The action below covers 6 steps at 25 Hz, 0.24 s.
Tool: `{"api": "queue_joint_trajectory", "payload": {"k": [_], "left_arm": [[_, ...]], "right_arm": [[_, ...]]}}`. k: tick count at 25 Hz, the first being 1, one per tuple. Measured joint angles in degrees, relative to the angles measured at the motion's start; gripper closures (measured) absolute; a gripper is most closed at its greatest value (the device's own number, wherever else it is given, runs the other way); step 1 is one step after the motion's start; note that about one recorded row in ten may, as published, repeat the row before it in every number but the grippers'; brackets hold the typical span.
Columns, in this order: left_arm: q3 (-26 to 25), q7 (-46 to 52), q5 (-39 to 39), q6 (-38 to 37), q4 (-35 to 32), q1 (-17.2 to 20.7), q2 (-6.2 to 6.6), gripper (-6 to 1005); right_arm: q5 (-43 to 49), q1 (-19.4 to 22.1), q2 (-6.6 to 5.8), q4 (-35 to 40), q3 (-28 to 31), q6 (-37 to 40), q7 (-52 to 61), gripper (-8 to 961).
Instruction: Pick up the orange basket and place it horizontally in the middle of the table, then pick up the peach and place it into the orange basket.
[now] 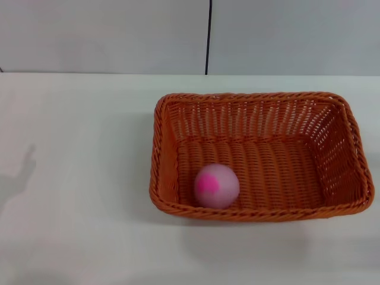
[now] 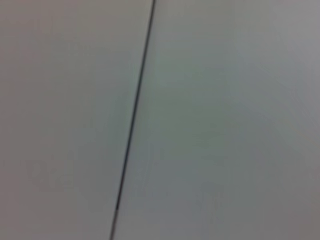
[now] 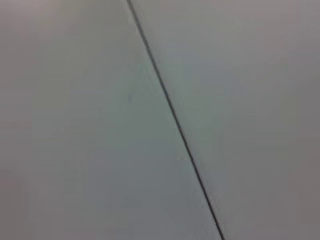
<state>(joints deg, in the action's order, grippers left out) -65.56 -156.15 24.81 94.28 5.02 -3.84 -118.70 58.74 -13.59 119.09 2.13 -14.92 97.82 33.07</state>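
Note:
The orange basket [image 1: 261, 155] lies with its long side across the white table [image 1: 77, 178], in the middle-right of the head view. Inside it, against the near-left corner of its floor, rests the peach [image 1: 217, 186], pale pink with a magenta blotch facing up. Neither gripper shows in any view. Both wrist views hold only a plain grey surface crossed by a thin dark seam.
A grey wall with a vertical dark seam [image 1: 208, 35] stands behind the table's far edge. A faint arm-like shadow [image 1: 18, 178] falls on the tabletop at the left. White tabletop stretches left of the basket and in front of it.

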Motion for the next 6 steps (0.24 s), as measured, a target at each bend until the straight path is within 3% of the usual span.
{"api": "queue_joint_trajectory", "payload": {"k": [6], "left_arm": [[-2.1, 0.0, 0.1, 0.1, 0.2, -0.3, 0.0, 166]], "right_arm": [[0.0, -2.5, 0.01, -1.9, 0.0, -2.5, -5.6, 411]]}}
